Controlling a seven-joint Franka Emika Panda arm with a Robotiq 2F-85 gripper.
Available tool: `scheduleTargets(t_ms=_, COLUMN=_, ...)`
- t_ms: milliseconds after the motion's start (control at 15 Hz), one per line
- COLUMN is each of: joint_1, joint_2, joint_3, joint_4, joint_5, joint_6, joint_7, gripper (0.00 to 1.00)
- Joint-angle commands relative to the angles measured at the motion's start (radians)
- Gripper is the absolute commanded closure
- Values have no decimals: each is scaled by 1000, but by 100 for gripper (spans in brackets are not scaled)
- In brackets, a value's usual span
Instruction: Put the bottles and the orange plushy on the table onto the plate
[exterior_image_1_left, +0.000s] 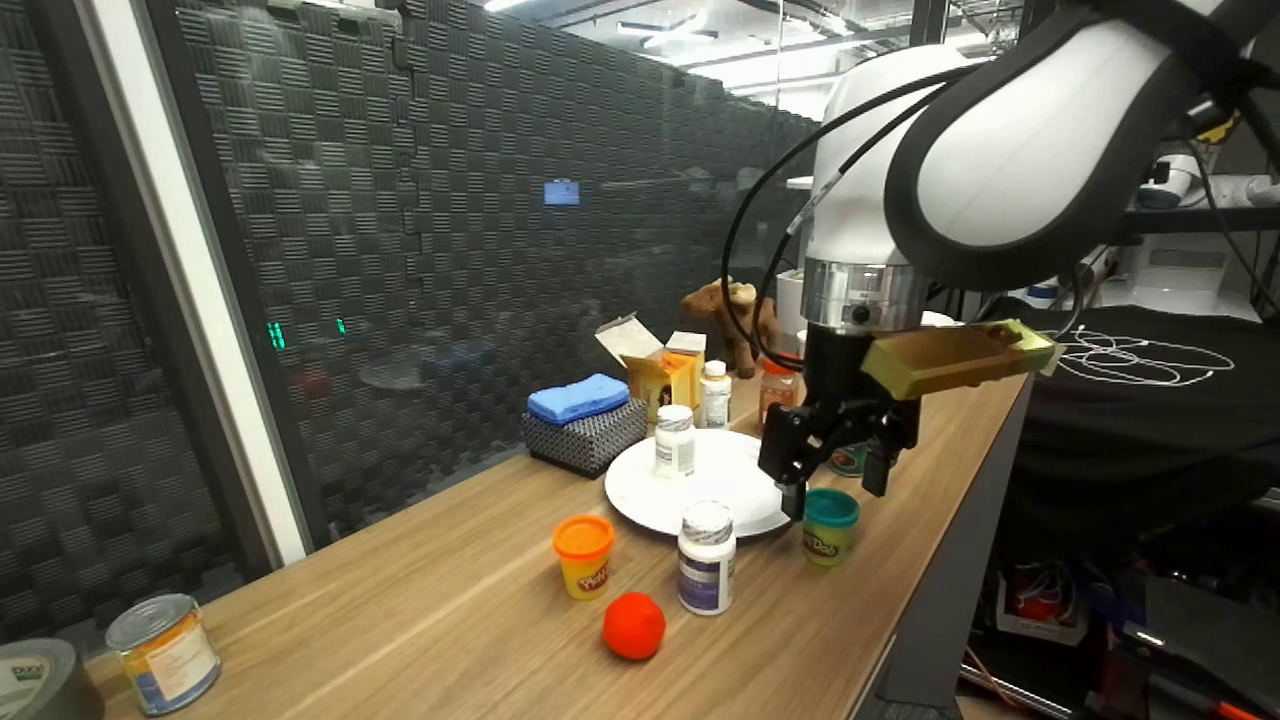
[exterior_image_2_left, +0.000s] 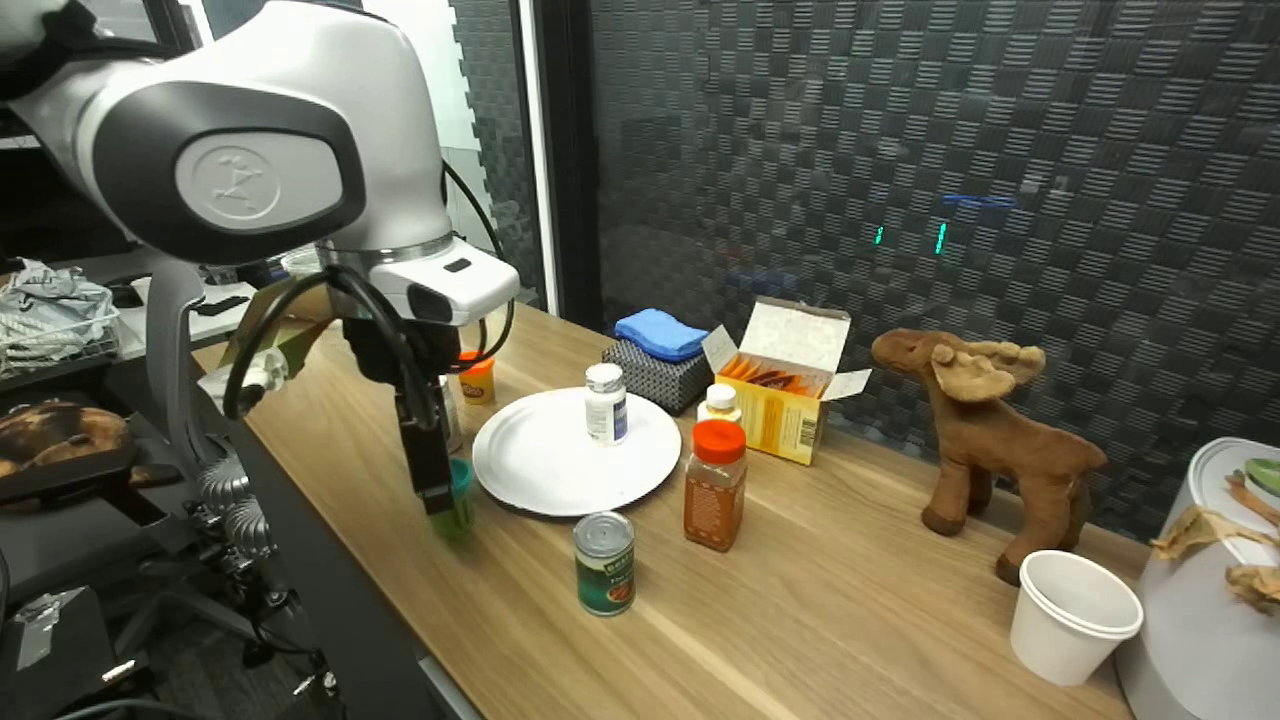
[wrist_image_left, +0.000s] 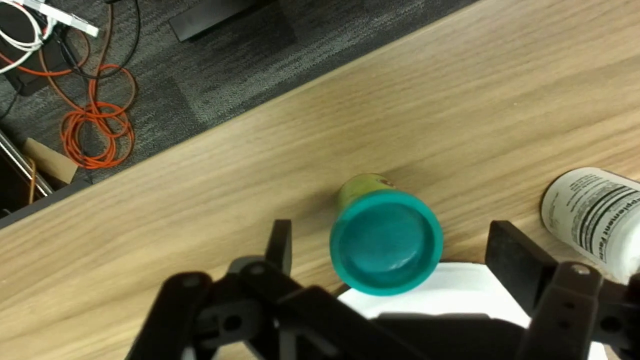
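While hanging over the wood-grain countertop (exterior_image_1_left: 450, 620), got the gripper (wrist_image_left: 390, 240) with its fingers (wrist_image_left: 520, 270) spread wide, one on each side of the teal-lidded Play-Doh tub (wrist_image_left: 387, 241) in the wrist view, with gaps both ways. Can't judge fingertip height against that lid, though. Can read "Doh" on the tub in an exterior view, right by the fingers. Just outside the fingers, got an upright purple-labelled bottle (exterior_image_1_left: 706, 575), with most of "Supplement Facts" legible in the wrist view but the purple print too fuzzy. Farther out on that same side of the fingers: an orange-red ball (exterior_image_1_left: 634, 626) and an orange-lidded Play-Doh tub (exterior_image_1_left: 584, 560), logo smudgy but recognizable. Close beside the fingers, see the white plate (exterior_image_2_left: 540, 460), with a white bottle (exterior_image_2_left: 606, 410) standing on it, blue label, text too small to make out. Across the plate from the fingers, spot a white-capped bottle (exterior_image_1_left: 715, 400) next to a flaps-up yellow box (exterior_image_2_left: 780, 420) with a barcode on its side, plus an orange-lidded shaker jar (exterior_image_2_left: 715, 495), label unreadable. Opposite the purple-labelled bottle, out past the fingers, got a green-labelled can (exterior_image_2_left: 605, 572), lettering too tiny to quote. Way off from the fingers, a tape roll (exterior_image_1_left: 75, 680) and a yellow-and-blue can (exterior_image_1_left: 172, 660), both with blurry print.
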Motion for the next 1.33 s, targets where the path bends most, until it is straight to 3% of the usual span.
scheduleTargets(t_ms=0, joint_1=-3, joint_2=42, joint_3=-7, joint_4=48, joint_5=27, joint_6=-35, joint_7=-33, gripper=3)
scheduleTargets(t_ms=67, joint_1=-2, joint_2=51, joint_3=-8, joint_4=54, joint_5=31, joint_6=-39, joint_7=-36, gripper=25)
scheduleTargets(t_ms=200, joint_1=-1, joint_2=55, joint_3=-10, joint_4=57, joint_5=37, joint_6=-42, joint_7=-39, gripper=31)
scheduleTargets(t_ms=533, joint_1=-2, joint_2=29, joint_3=-16, joint_4=34, joint_5=25, joint_6=-55, joint_7=-26, gripper=70)
scheduleTargets(t_ms=867, joint_1=-12, joint_2=-68, joint_3=-28, joint_4=8, joint_5=44, joint_6=-112, joint_7=-37, gripper=72)
scheduleTargets(t_ms=1267, joint_1=-49, joint_2=-78, joint_3=-56, joint_4=207, joint_5=53, joint_6=-280, joint_7=-46, gripper=72)
